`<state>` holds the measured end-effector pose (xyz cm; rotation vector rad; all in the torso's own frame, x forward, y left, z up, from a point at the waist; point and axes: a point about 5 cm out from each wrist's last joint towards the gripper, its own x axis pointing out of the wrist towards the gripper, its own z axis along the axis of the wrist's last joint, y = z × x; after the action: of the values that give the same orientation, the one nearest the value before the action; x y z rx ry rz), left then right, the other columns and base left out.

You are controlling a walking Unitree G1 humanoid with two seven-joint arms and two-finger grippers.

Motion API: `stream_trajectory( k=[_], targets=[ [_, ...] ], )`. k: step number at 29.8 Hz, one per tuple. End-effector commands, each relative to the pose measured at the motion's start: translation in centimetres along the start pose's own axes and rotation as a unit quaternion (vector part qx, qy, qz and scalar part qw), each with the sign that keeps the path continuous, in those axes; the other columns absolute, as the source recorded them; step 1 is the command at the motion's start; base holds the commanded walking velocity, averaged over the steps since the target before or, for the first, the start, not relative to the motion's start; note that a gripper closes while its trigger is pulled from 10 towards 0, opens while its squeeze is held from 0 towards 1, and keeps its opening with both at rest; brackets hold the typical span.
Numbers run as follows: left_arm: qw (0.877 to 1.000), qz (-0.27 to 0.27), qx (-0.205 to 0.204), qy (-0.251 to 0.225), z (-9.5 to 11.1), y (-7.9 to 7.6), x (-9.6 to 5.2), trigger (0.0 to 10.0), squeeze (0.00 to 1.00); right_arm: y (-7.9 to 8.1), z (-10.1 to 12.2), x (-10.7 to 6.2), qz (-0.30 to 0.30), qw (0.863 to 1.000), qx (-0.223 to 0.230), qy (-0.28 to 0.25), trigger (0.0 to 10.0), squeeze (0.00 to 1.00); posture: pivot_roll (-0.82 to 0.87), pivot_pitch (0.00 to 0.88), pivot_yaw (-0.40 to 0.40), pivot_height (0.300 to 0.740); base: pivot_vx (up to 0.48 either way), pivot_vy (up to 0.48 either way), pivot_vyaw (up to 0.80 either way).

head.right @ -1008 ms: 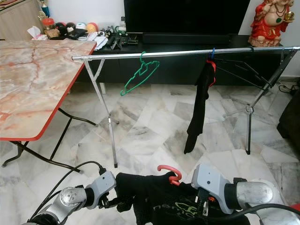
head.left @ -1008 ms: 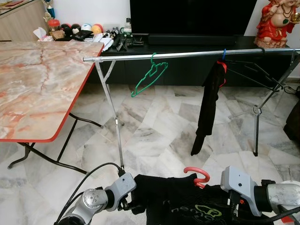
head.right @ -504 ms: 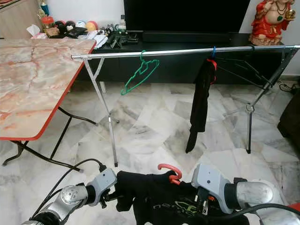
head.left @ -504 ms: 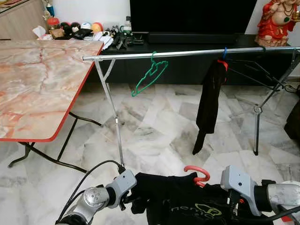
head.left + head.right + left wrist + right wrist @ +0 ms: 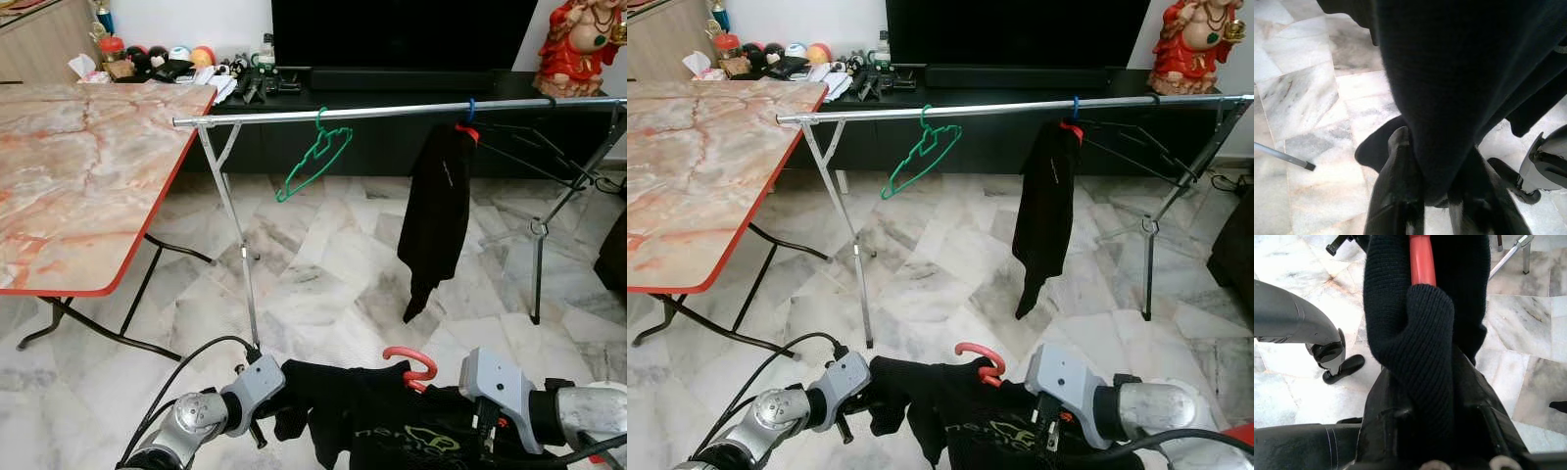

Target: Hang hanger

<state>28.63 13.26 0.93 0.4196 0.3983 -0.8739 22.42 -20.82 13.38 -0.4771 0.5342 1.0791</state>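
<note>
Count of items, by kind.
Hangers: 3, namely one green hanger on the rail, one red hanger inside a black garment and one blue hanger holding the second black garment. Black garments: 2, the second black garment hanging on the rail. Claws: 2, left claw and right claw. Counter: 1.

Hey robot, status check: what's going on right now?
Left gripper and right gripper shut on black garment with red hanger. Silver rail ahead, not reached. Green hanger hangs there.
</note>
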Motion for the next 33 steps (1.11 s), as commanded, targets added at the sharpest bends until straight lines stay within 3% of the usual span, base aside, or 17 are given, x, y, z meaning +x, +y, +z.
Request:
stream_trajectory(
  k=[1, 11, 21, 23, 25, 29, 30, 32, 33],
  targets=[
    [1.0, 0.005, -0.009, 0.006, -0.4, 0.0, -0.1, 0.0, 0.0, 0.4, 0.8, 0.0, 0.005, 1.0, -0.014, -0.017, 10.0, 0.0, -0.06, 0.081, 0.031, 0.74, 0.0, 0.0, 0.0],
    [0.999, 0.048, -0.023, 0.006, -0.7, 0.8, -0.5, 0.0, 0.0, 0.5, 0.6, 0.4, 0.006, 1.0, -0.011, -0.016, 10.0, 0.0, -0.05, 0.068, 0.033, 0.74, 0.0, 0.0, 0.0],
    [0.99, 0.126, -0.046, 0.044, -1.8, 2.3, -1.5, 0.0, 0.0, -1.7, 0.0, 0.4, -0.078, 0.997, 0.003, 0.002, 10.0, 0.0, -0.05, 0.072, 0.03, 0.74, 0.0, 0.0, 0.0],
    [0.975, 0.201, -0.076, 0.064, -2.3, 3.5, -2.1, 0.0, 0.0, -2.2, -0.4, 0.2, -0.098, 0.995, 0.016, 0.011, 10.0, 0.0, -0.05, 0.076, 0.03, 0.74, 0.0, 0.0, 0.0],
    [0.963, 0.24, -0.096, 0.075, -2.6, 4.1, -2.6, 0.0, 0.0, -2.3, -0.5, 0.1, -0.102, 0.994, 0.018, 0.015, 10.0, 0.0, -0.05, 0.079, 0.029, 0.74, 0.0, 0.0, 0.0],
    [0.929, 0.329, -0.143, 0.096, -3.7, 5.2, -3.9, 0.0, 0.0, -2.6, -0.8, 0.1, -0.121, 0.992, 0.03, 0.022, 10.0, 0.0, -0.05, 0.085, 0.029, 0.74, 0.0, 0.0, 0.0],
    [0.929, 0.329, -0.143, 0.096, -3.7, 5.2, -3.9, 0.0, 0.0, -2.6, -0.8, 0.1, -0.121, 0.992, 0.03, 0.022, 10.0, 0.0, -0.05, 0.085, 0.029, 0.74, 0.0, 0.0, 0.0],
    [0.906, 0.382, -0.144, 0.115, -4.3, 5.7, -4.7, 0.0, 0.0, -3.1, -1.0, 0.2, -0.145, 0.988, 0.037, 0.027, 10.0, 0.0, -0.04, 0.085, 0.028, 0.74, 0.0, 0.0, 0.0],
    [0.906, 0.382, -0.144, 0.115, -4.3, 5.7, -4.7, 0.0, 0.0, -3.1, -1.0, 0.2, -0.145, 0.988, 0.037, 0.027, 10.0, 0.0, -0.04, 0.085, 0.028, 0.74, 0.0, 0.0, 0.0]
  ],
)
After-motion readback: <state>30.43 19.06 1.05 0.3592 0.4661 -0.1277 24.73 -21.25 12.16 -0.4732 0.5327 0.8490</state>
